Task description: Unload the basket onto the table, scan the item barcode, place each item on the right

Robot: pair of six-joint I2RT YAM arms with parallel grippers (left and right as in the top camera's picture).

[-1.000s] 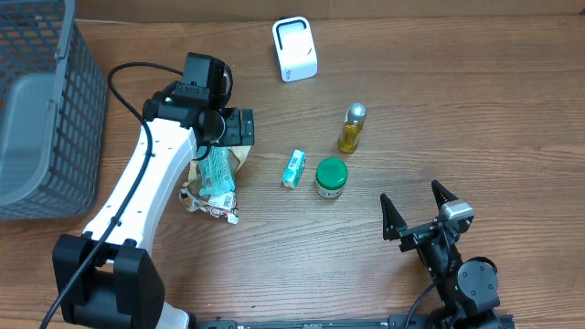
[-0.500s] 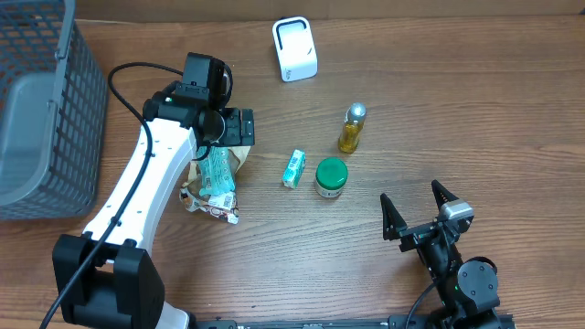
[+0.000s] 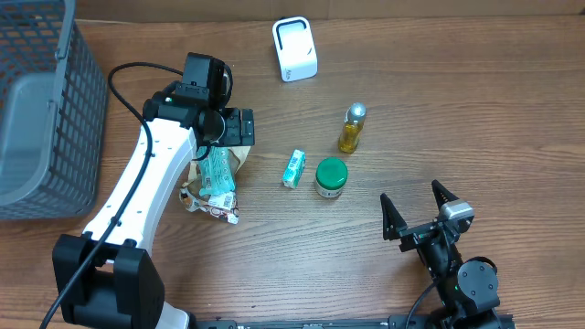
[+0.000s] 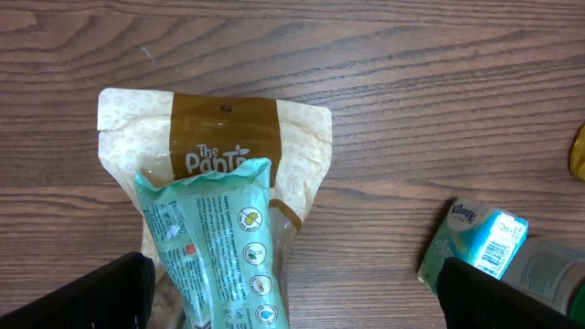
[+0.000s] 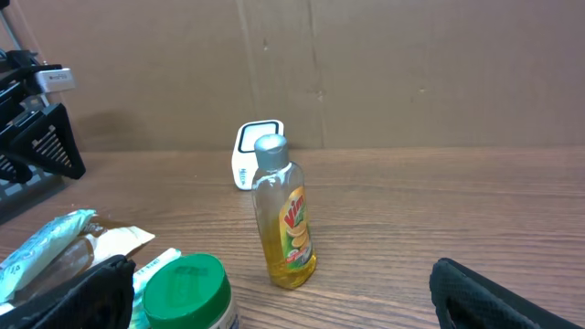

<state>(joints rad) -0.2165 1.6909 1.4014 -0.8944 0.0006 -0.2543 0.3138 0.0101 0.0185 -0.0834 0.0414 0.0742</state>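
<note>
Grey wire basket [image 3: 41,82] far left, grey lining visible inside; left gripper [image 3: 228,130] gapes empty above "The Pantry" pouch [image 4: 228,137], teal pack [image 4: 215,247] lying on it; white scanner [image 3: 294,49] far centre; "Vim" bottle [image 5: 285,219]; green-lidded jar [image 3: 331,176]; "Kleenex" pack [image 4: 475,242], barcode up; right gripper [image 3: 409,192] near right, wide, empty.

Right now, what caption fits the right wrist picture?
Yellow bottle upright beside a green-lidded jar, white scanner behind.
</note>
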